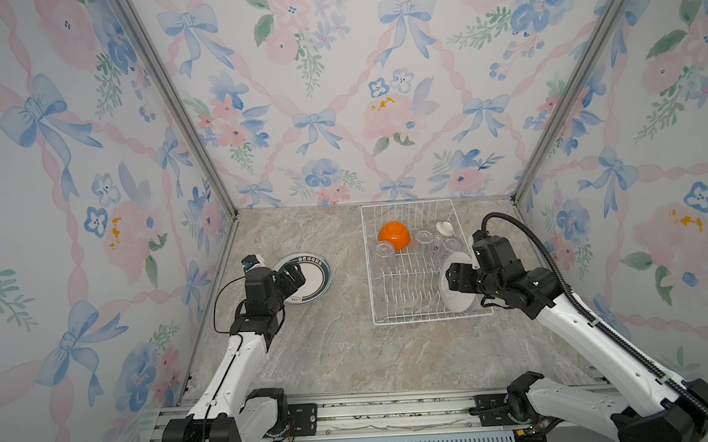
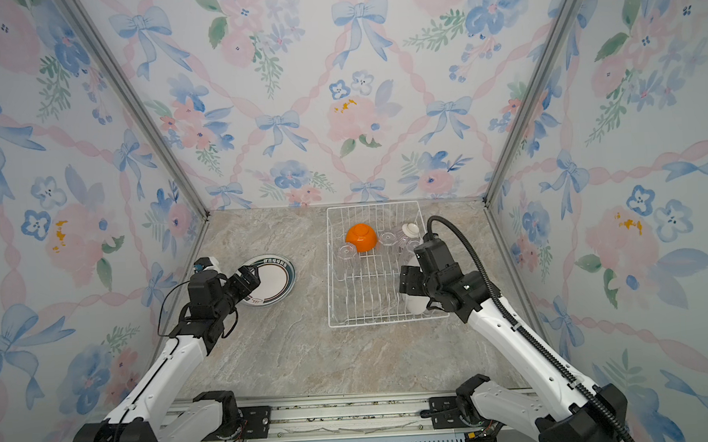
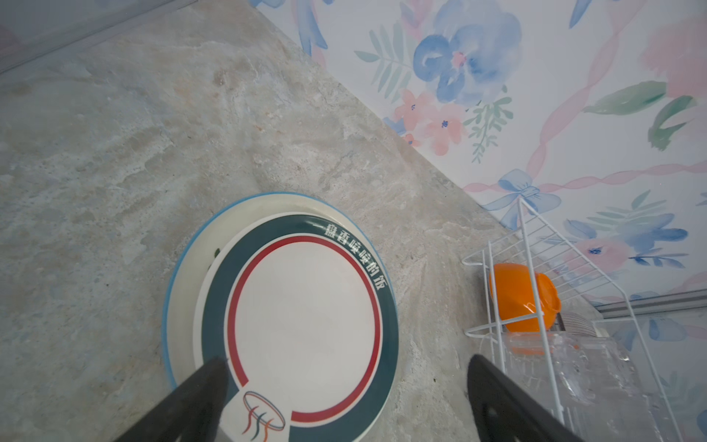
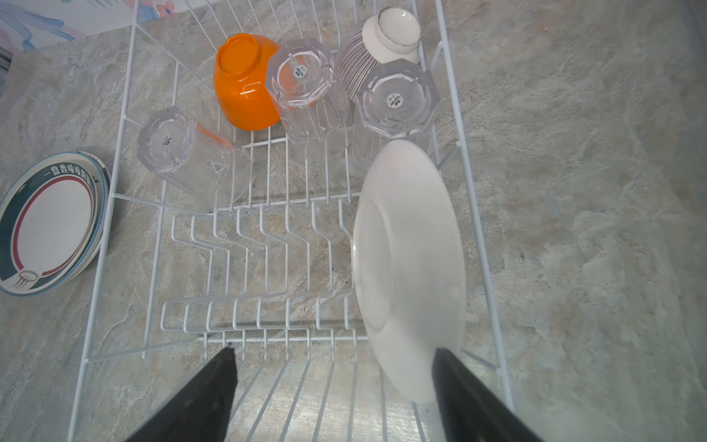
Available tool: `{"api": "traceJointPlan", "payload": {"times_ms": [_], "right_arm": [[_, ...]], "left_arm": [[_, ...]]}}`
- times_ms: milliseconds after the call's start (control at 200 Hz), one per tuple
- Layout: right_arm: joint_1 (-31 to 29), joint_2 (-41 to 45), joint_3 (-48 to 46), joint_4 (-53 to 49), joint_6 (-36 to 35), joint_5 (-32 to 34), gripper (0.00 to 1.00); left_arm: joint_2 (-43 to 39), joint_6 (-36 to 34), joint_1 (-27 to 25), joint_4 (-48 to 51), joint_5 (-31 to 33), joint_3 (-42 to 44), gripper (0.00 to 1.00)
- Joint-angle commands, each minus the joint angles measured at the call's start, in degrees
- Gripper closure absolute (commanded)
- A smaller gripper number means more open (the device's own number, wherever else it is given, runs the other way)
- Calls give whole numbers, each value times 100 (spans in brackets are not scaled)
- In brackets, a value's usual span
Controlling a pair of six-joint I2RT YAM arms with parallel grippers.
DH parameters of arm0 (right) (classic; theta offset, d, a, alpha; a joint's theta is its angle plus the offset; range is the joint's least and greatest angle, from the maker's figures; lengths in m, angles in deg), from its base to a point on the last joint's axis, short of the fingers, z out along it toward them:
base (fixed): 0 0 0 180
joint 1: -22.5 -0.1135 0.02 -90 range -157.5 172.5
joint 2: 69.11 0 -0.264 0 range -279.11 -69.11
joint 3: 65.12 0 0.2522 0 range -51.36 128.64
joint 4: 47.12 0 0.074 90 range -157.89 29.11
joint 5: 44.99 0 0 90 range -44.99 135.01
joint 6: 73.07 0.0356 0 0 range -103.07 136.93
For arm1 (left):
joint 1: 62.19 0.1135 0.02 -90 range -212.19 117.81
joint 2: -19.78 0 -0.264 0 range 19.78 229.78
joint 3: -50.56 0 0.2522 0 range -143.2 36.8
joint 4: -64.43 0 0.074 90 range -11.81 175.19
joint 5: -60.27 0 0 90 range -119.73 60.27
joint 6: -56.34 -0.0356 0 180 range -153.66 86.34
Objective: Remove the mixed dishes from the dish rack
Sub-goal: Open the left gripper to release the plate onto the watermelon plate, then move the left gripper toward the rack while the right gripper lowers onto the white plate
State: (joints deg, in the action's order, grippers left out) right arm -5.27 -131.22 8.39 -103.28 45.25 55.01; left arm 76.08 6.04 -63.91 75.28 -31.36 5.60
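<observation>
You are working over a marbled stone tabletop [image 1: 330,356], and the white wire dish rack [image 1: 405,288] is sitting on its far right part, close to the back wall. Left of the rack, two plates are lying stacked face up on the table: a blue-rimmed plate [image 3: 181,291] is sitting underneath and a green-banded plate [image 3: 306,325] with a red ring is resting on it, a little off centre. Inside the rack, a plain white plate [image 4: 409,268] is standing on edge among the prongs at the right end, leaning and showing its underside in the right wrist view. In the far section an orange bowl [image 4: 245,84] is sitting upside down. Three clear glasses are standing mouth down there: a tumbler [image 4: 302,88] just beside the bowl, a second tumbler [image 4: 398,99] just behind the white plate, and a third tumbler [image 4: 183,153] tilting toward the rack's left side. A small pale ribbed bowl [image 4: 386,38] is leaning upside down in the far right corner. Your left gripper [image 3: 346,359] is hovering over the stacked plates with its jaws spread wide and gripping nothing, one finger [image 3: 206,386] hanging over the green band. Your right gripper [image 4: 334,350] is hanging over the rack's near end, jaws also spread wide and gripping nothing. The white plate's near edge is lying beside one finger [image 4: 466,390], and you cannot tell whether they are touching.
</observation>
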Motion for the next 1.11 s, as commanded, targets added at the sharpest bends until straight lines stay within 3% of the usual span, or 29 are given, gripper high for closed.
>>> {"api": "traceJointPlan", "payload": {"times_ms": [0, 230, 530, 865, 1100], "right_arm": [[111, -39, 45, -300, -151, 162, 17], [289, -114, 20, -427, -219, 36, 17], [479, -204, -64, -399, -266, -84, 17], [499, -463, -83, -288, -195, -175, 18], [512, -551, -176, -104, -57, -303, 25]], "left_arm": [[-462, 111, -183, 36, -225, 43, 2], [-935, 193, -941, 37, 32, 50, 2], [-583, 60, -1593, 113, -62, -154, 2], [-233, -212, -1777, 274, -77, -420, 2], [-150, -239, -1794, 274, -214, -517, 2]]}}
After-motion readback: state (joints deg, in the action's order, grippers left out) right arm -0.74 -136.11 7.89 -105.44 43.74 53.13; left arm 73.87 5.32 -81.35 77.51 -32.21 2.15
